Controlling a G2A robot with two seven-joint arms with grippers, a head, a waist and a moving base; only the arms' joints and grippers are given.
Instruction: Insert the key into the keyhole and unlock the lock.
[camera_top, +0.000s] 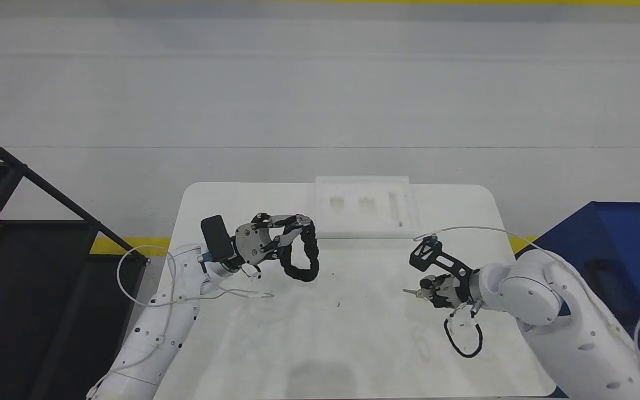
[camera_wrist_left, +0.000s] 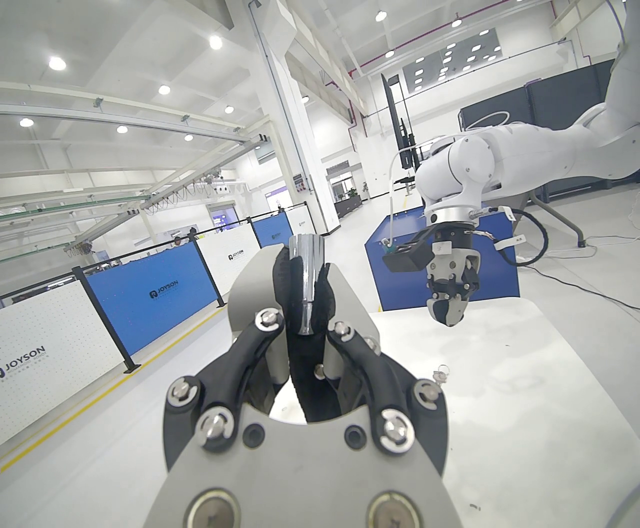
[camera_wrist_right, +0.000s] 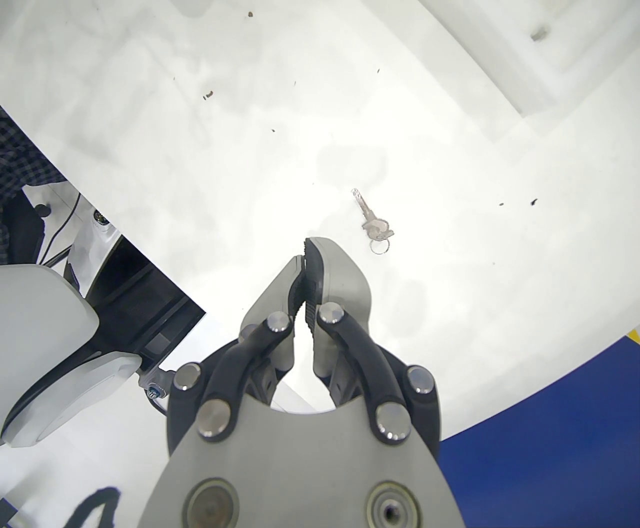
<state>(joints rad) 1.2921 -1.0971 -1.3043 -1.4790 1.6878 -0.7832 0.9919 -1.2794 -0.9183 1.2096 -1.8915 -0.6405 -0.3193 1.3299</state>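
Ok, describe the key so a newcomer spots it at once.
Look at the white table, just beyond the shut right gripper. The key lies flat there, untouched: small, silver, ringed at its head, unlike the dark specks around.

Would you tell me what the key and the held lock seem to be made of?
The key looks like bare silvery metal, dully shiny, on a thin wire ring. The lock in the left gripper has a mirror-bright barrel, probably chromed metal, and a matte black loop, perhaps plastic-sleeved cable.
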